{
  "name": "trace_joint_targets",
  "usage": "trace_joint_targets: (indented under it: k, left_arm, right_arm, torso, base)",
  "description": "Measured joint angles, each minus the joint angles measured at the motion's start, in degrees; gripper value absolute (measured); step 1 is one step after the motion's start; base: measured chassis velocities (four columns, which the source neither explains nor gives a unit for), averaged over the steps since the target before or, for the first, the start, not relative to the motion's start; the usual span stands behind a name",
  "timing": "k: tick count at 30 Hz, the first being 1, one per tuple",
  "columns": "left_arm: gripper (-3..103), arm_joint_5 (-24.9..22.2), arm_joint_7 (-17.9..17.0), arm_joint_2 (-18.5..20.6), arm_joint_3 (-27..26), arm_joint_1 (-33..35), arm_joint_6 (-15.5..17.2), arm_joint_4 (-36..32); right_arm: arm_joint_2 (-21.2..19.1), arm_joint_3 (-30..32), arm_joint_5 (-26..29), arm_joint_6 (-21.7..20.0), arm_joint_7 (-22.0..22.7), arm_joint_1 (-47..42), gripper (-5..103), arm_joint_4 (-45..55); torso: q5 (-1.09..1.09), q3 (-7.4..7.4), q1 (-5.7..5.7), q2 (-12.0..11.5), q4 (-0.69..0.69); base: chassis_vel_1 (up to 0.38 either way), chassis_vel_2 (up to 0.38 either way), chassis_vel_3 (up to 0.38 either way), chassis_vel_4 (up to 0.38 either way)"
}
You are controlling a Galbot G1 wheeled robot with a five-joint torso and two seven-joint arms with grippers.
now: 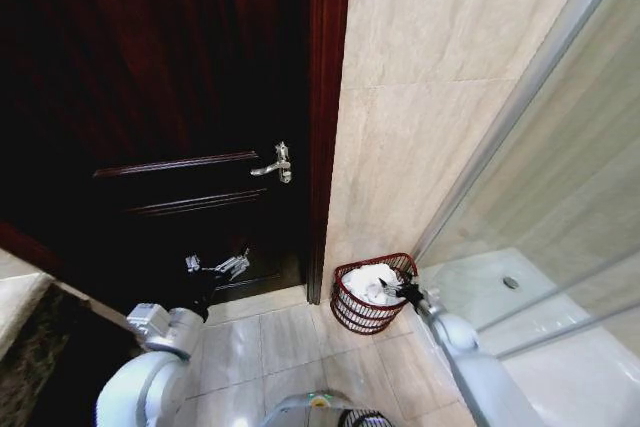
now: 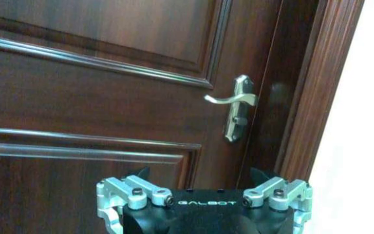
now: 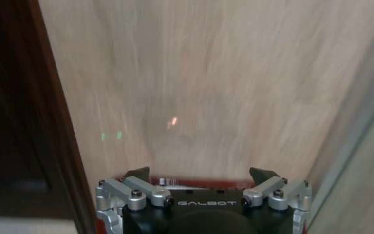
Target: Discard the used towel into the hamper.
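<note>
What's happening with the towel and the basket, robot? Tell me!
Right gripper open, at the hamper rim. White towel inside the hamper. Left gripper open, idle near the door. Nothing in the way.

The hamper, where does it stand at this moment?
In the head view the hamper stands on the tiled floor at the foot of the beige wall, between the dark door and the glass shower panel, with the right gripper at its rim.
</note>
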Motion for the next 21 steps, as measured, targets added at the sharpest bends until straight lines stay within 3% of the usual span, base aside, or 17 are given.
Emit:
trace_joint_targets:
  k: [7, 12, 15, 21]
  left_arm:
    - [100, 0.0, 0.01, 0.0, 0.0, 0.0, 0.0, 0.0]
    - [100, 0.0, 0.0, 0.0, -0.01, 0.0, 0.0, 0.0]
    - [100, 0.0, 0.0, 0.0, 0.0, 0.0, 0.0, 0.0]
    - [100, 0.0, 0.0, 0.0, 0.0, 0.0, 0.0, 0.0]
  right_arm:
    - [3.81, 7.85, 3.87, 1.97, 1.42, -11.6, 100, 15.52]
    - [9.32, 13.96, 4.57, 6.08, 0.94, -20.45, 100, 23.26]
    - [13.94, 17.25, 5.13, 10.9, 0.52, -25.05, 100, 26.3]
    - [17.5, 18.36, 5.06, 16.22, 2.51, -28.14, 100, 29.22]
  torso:
    - [0.0, 0.0, 0.0, 0.0, 0.03]
    - [0.0, 0.0, 0.0, 0.0, 0.02]
    - [0.0, 0.0, 0.0, 0.0, 0.02]
    - [0.0, 0.01, 0.0, 0.0, 0.02]
  base:
    - [0.0, 0.0, 0.0, 0.0]
    - [0.0, 0.0, 0.0, 0.0]
    - [0.0, 0.0, 0.0, 0.0]
    - [0.0, 0.0, 0.0, 0.0]
